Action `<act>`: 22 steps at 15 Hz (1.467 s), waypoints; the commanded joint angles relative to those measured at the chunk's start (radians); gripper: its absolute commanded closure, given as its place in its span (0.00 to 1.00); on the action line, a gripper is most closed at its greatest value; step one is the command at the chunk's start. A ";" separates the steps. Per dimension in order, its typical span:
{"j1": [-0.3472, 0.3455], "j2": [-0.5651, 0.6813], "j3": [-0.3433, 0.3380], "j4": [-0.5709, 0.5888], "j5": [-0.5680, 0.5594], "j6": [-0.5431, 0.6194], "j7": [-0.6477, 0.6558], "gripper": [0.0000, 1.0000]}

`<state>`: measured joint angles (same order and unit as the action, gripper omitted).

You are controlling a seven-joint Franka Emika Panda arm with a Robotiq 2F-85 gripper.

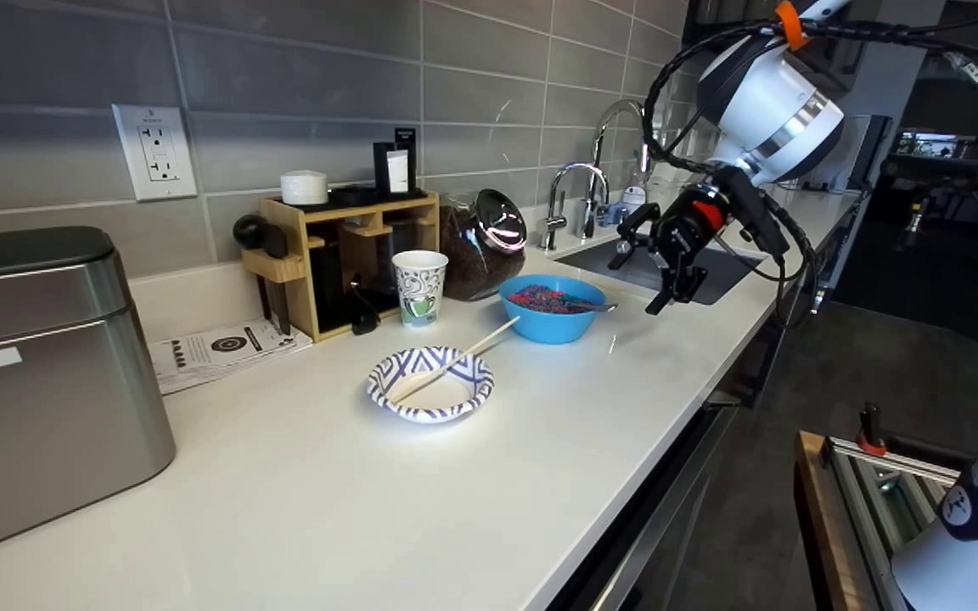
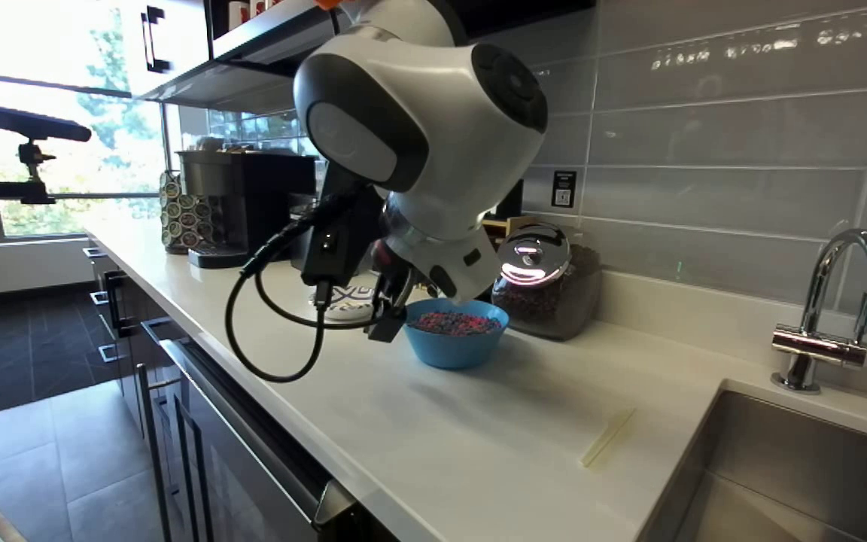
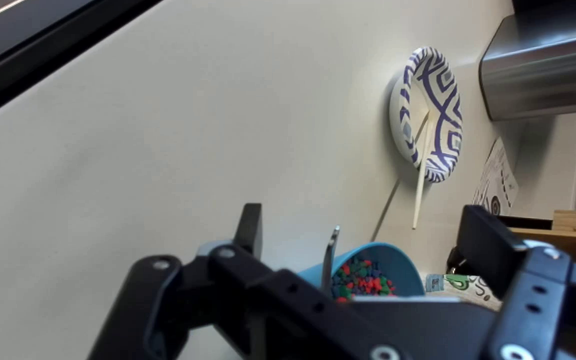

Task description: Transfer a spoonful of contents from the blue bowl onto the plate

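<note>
The blue bowl (image 1: 550, 329) stands upright on the counter, also in an exterior view (image 2: 452, 350) and the wrist view (image 3: 397, 265). It holds the contents (image 3: 365, 280), small red, green and blue pieces. A metal spoon (image 3: 329, 260) rests in the bowl, its handle over the rim; its scoop end is hidden. The plate (image 1: 428, 414), white with a blue pattern, sits near the bowl, with a pale wooden stick (image 1: 455, 365) leaning over its rim. My gripper (image 1: 635, 287) is open and empty, above the counter on the spoon-handle side, apart from the spoon. Its fingers frame the bowl in the wrist view (image 3: 367, 235).
A patterned paper cup (image 1: 421, 293), a dark-filled jar (image 1: 468, 255) and a wooden organiser (image 1: 370, 212) stand along the wall. A steel bin (image 1: 47, 407) is beyond the plate. The sink (image 2: 795, 467) and a pale strip (image 2: 606, 436) are on the opposite side of the bowl.
</note>
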<state>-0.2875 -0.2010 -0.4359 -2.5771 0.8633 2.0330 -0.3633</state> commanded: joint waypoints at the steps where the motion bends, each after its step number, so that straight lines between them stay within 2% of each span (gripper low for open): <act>1: -0.005 0.075 0.023 -0.002 0.121 0.046 -0.052 0.00; 2: -0.006 0.091 0.027 0.001 0.154 0.049 -0.061 0.00; 3: -0.008 0.105 0.032 0.003 0.182 0.051 -0.069 0.18; 4: -0.010 0.117 0.038 0.005 0.203 0.049 -0.073 0.28; 8: -0.014 0.145 0.052 0.010 0.254 0.042 -0.086 0.61; 12: -0.021 0.157 0.055 0.021 0.256 0.039 -0.087 0.92; 13: -0.024 0.159 0.054 0.024 0.253 0.040 -0.088 0.95; 15: -0.033 0.159 0.049 0.029 0.247 0.036 -0.085 0.95; 18: -0.046 0.161 0.047 0.032 0.244 0.030 -0.082 0.90; 19: -0.049 0.161 0.047 0.032 0.244 0.029 -0.082 0.91; 20: -0.051 0.159 0.047 0.031 0.243 0.028 -0.082 0.98; 22: -0.054 0.156 0.048 0.033 0.242 0.019 -0.077 0.99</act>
<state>-0.3275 -0.0575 -0.3974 -2.5531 1.0931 2.0612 -0.4322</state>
